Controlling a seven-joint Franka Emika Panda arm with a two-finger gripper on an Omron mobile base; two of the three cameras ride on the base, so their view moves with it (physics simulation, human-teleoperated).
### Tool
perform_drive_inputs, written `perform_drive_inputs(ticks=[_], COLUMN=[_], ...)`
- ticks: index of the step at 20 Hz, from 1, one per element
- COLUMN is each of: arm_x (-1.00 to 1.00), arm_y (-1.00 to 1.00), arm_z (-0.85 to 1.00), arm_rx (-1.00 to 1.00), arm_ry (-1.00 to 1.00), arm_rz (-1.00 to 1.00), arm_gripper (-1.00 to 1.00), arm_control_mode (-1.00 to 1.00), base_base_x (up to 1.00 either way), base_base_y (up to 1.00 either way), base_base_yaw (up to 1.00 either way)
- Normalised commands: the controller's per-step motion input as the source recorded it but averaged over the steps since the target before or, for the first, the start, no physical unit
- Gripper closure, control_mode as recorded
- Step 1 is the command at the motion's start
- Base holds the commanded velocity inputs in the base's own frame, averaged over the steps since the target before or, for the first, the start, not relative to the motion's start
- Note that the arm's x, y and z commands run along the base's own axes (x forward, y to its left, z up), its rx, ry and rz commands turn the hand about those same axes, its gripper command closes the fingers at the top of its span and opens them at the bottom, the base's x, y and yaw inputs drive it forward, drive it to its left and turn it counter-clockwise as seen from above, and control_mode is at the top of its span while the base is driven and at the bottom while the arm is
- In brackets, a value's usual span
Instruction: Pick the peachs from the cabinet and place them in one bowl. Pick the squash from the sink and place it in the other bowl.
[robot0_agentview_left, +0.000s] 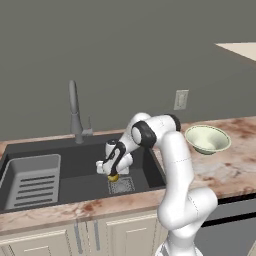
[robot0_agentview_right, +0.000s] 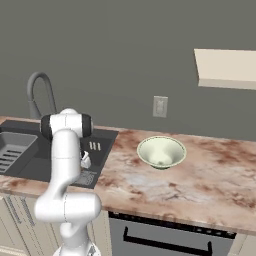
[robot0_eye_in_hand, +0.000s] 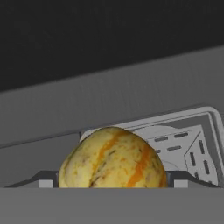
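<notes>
Squash (robot0_eye_in_hand: 113, 157): yellow with orange streaks, sitting between the two finger tips in the hand view; in the left base view it shows as a small yellow bit (robot0_agentview_left: 113, 177) under the hand, just above the sink floor.
Gripper (robot0_agentview_left: 112, 173): lowered into the sink, closed on the squash, one finger tip on each side of it.
Sink (robot0_agentview_left: 75, 180): dark grey basin set in the counter; faucet (robot0_agentview_left: 75, 112) at its back edge, light grey slotted rack (robot0_agentview_left: 32, 181) in its left part, square drain grate (robot0_agentview_left: 121, 185) on the floor just beside the squash.
Bowl (robot0_agentview_left: 207, 139): pale cream, on the counter (robot0_agentview_left: 220, 172) right of the sink, well apart from the gripper.
Cabinet (robot0_agentview_right: 226, 68): beige slab on the wall, above and right of the bowl.
Outlet (robot0_agentview_right: 160, 106): on the wall behind the bowl.
</notes>
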Motion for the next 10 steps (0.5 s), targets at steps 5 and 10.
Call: perform_drive_inputs(ticks=[5, 10], arm_x=[-0.7, -0.63], arm_y=[0.0, -0.22], arm_z=[0.95, 0.99], arm_rx=[0.0, 0.01], arm_ry=[-0.23, -0.23], arm_rz=[0.01, 0.0], arm_gripper=[1.0, 1.0], arm_control_mode=[-1.0, -1.0], base_base_x=[0.0, 0.0], base_base_y=[0.0, 0.0], base_base_yaw=[0.0, 0.0])
